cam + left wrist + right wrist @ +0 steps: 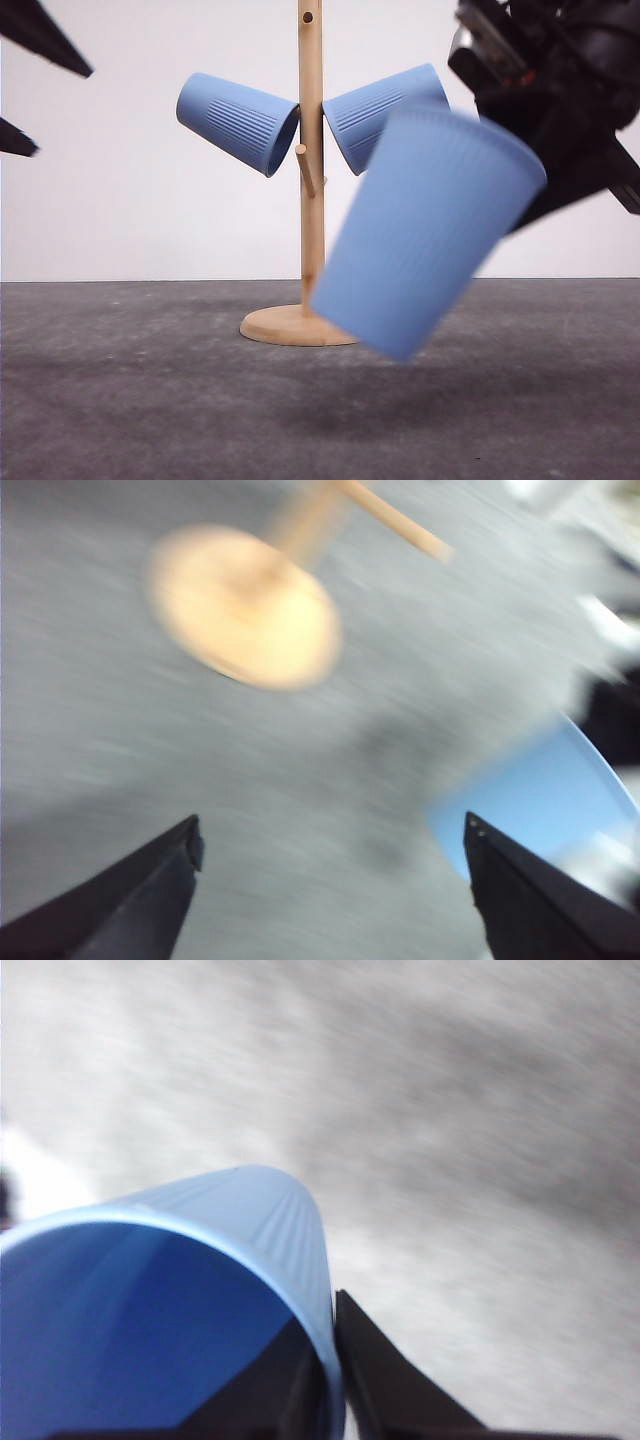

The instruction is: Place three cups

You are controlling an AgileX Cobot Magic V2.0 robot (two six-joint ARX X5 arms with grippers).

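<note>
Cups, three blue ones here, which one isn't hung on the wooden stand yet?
The big near cup, gripped at its rim by the right hand; the others hang on pegs.

Light blue cups, pale wood rack, dark grey worktop.

You have three light-blue cups with fine vertical ribbing: one (238, 122) hung left of the post, one (375, 112) hung right, and the held cup (425, 228), whose inside looks deeper blue in your right wrist view. The cup rack (311, 170) is pale, warm natural wood. Your worktop (120, 400) is speckled dark grey, the wall behind plain white. Your right gripper (335, 1380) and left gripper (330, 880) are black.
</note>
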